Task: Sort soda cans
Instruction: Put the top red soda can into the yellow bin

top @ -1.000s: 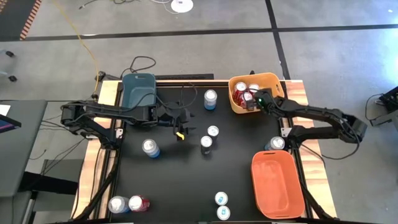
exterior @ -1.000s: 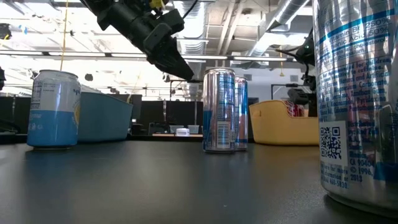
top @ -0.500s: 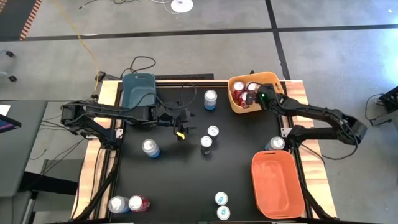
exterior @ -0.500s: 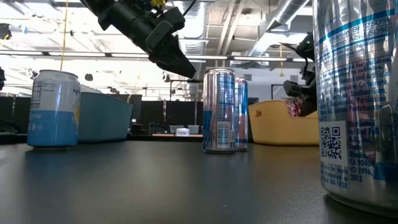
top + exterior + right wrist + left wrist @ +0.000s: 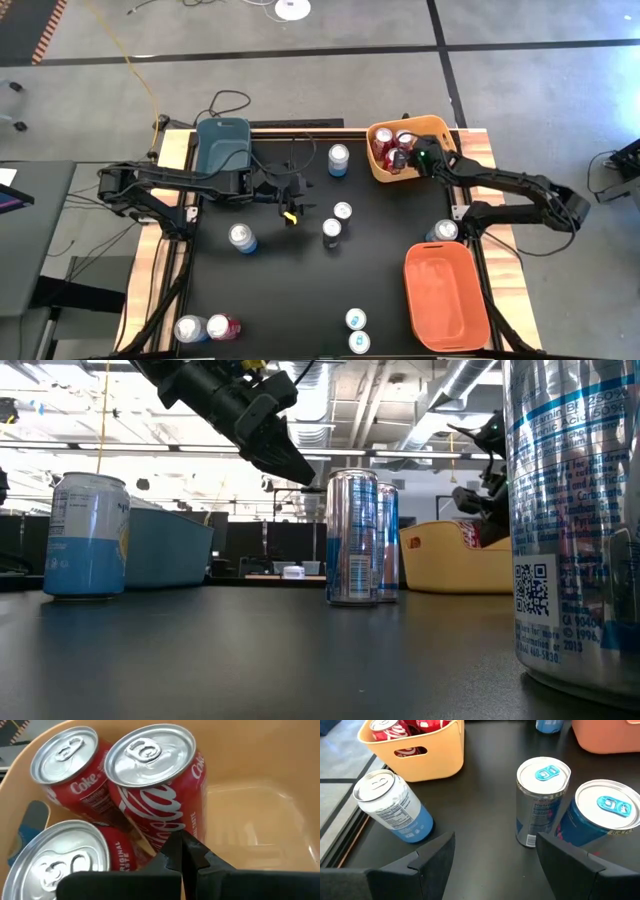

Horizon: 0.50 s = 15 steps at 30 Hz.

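Soda cans, small cylinders with silver tops, are scattered over a black table top seen from above, with three plastic bins around them. At the near left corner two cans stand touching: a silver-grey can and a red can. Further in, a lone blue can stands below the left arm. At the far left sits a dark teal plastic bin; whether it holds anything cannot be told. The left gripper hovers near the middle of the table with its jaws standing apart and holding nothing; its wrist camera looks down on a silver-grey can with a blue tab and a blue can just beside each other. A pale blue can stands apart near the far edge. Two more cans with blue tops sit close together at the near edge, near the centre. At the far right, a yellow plastic bin holds three red cans, upright and packed together. The right gripper is inside this bin, jaws pressed shut and empty, just beside the red cans. One further can stands by the right edge, next to an orange plastic bin that shows no cans.
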Available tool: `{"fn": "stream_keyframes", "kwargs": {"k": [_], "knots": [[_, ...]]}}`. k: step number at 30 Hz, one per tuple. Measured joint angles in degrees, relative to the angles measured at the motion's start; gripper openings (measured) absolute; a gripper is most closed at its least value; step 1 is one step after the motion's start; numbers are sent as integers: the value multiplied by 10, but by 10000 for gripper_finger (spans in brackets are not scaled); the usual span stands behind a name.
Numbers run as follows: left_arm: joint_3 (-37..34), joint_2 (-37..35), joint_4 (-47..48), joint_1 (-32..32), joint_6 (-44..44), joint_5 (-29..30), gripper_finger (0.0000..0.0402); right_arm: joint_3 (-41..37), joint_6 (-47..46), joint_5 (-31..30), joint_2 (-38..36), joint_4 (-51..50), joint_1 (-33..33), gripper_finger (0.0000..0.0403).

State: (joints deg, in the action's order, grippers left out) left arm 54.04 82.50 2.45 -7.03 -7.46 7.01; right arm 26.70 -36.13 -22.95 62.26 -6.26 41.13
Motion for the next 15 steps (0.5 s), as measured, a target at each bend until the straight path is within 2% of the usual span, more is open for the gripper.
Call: {"fn": "stream_keyframes", "kwargs": {"k": [3,15], "knots": [[0,0,0,0,0,0,272,0,-3,-20,0,0,7,11],[0,0,6,0,1,-1,272,0,20,-32,-1,18,11,10]]}}
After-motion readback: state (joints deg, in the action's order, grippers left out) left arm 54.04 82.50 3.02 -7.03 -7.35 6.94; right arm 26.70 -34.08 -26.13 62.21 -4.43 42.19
